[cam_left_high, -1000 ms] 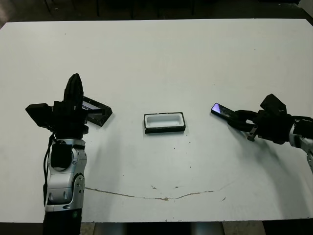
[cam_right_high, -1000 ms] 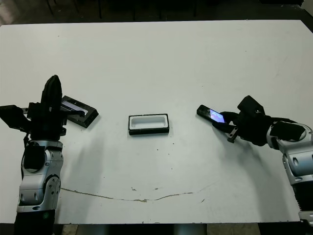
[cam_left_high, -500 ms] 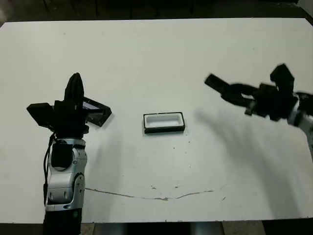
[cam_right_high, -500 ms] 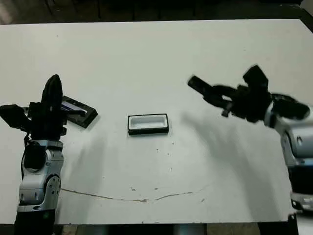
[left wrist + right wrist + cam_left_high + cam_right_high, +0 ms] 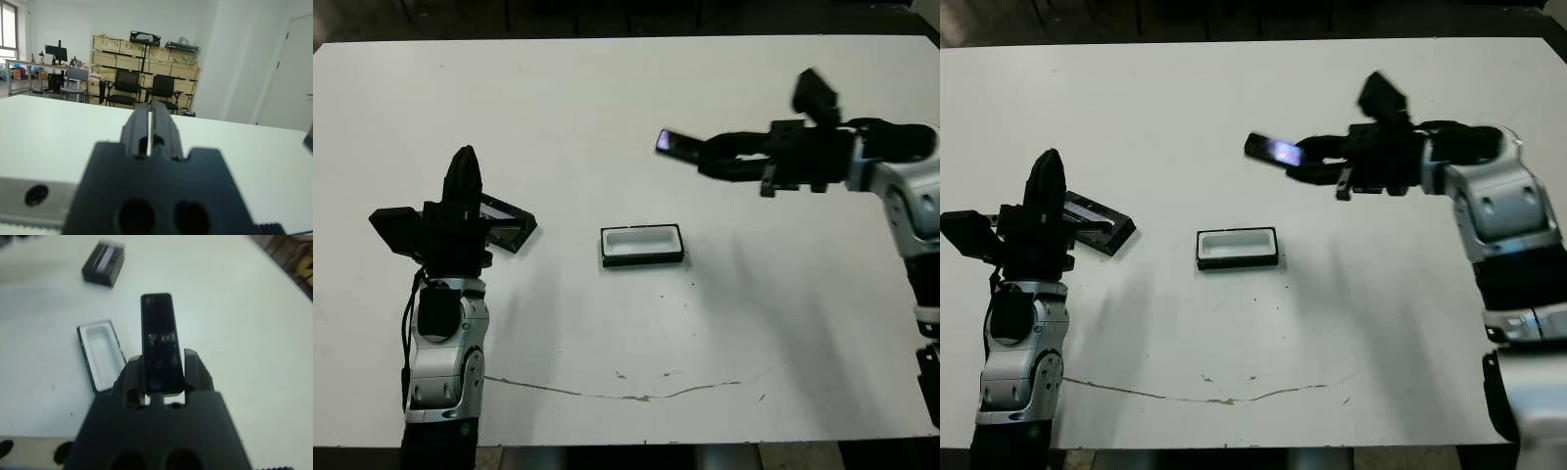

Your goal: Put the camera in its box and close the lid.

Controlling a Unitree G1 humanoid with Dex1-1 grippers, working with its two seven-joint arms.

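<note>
My right gripper (image 5: pixel 710 157) is shut on the camera (image 5: pixel 672 144), a slim black bar with a bluish-purple face, held in the air above and to the right of the box. In the right wrist view the camera (image 5: pixel 160 342) sticks out between the two fingers (image 5: pixel 195 369). The box (image 5: pixel 642 245) is open, white inside with a black rim, at the table's middle; it shows again as the box (image 5: pixel 100 355). The black lid (image 5: pixel 505 223) lies tilted at the left, partly behind my left gripper (image 5: pixel 463 176), which points away across the table and shut on nothing.
A thin brown crack (image 5: pixel 626 392) runs along the white table (image 5: pixel 607 108) near its front edge. The left wrist view looks across the table to chairs (image 5: pixel 124 88) and stacked boxes in the room beyond.
My right arm has lifted the camera off the table and carried it up and leftward, toward the box. The left arm, lid and box have stayed put.
</note>
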